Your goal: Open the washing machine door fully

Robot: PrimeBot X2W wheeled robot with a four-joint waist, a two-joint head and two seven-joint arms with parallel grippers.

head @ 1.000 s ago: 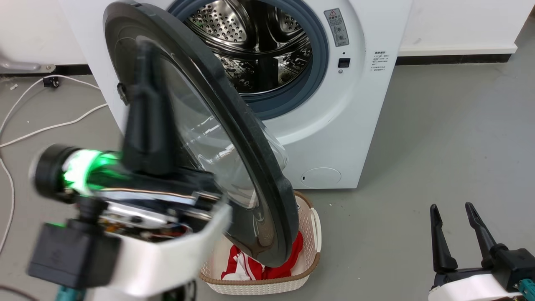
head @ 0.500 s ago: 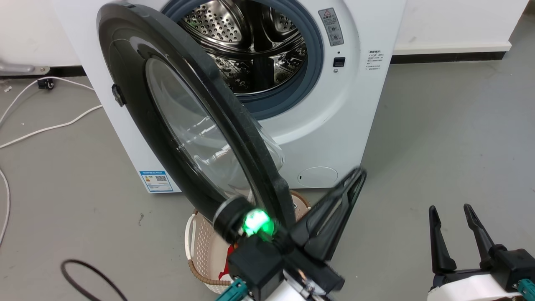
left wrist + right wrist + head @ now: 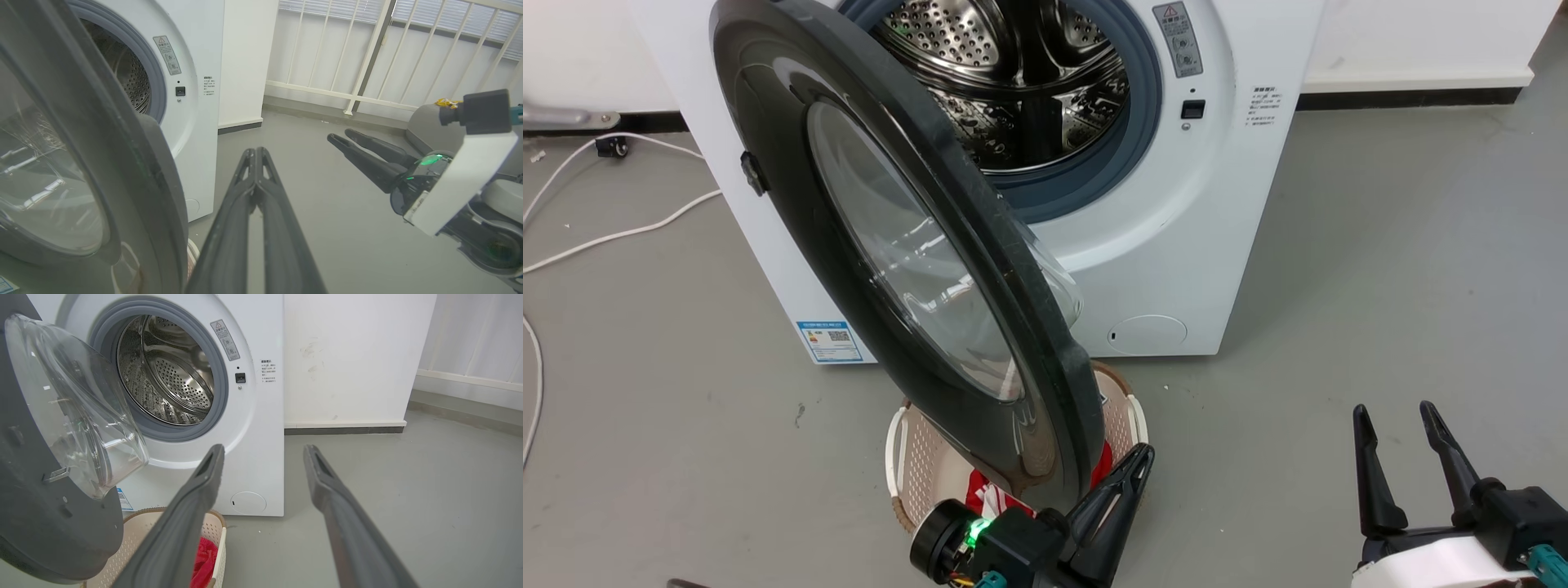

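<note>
Grey floor runs up to the washing machine (image 3: 1217,204); the washing machine door (image 3: 915,269) stands about half open over a laundry basket (image 3: 907,465). In the last second my left gripper (image 3: 1141,456) dropped from the door's outer face to below its free edge, fingers pressed together on nothing. My right gripper (image 3: 1392,408) waits spread, well apart. The door barely swung, so I judge it needs another push

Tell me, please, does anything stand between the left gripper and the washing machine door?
Nothing visible does. The left gripper, shut, sits just right of the lower rim of the washing machine door, with open space between them. The laundry basket lies on the floor beneath the door; it is not between them.
</note>
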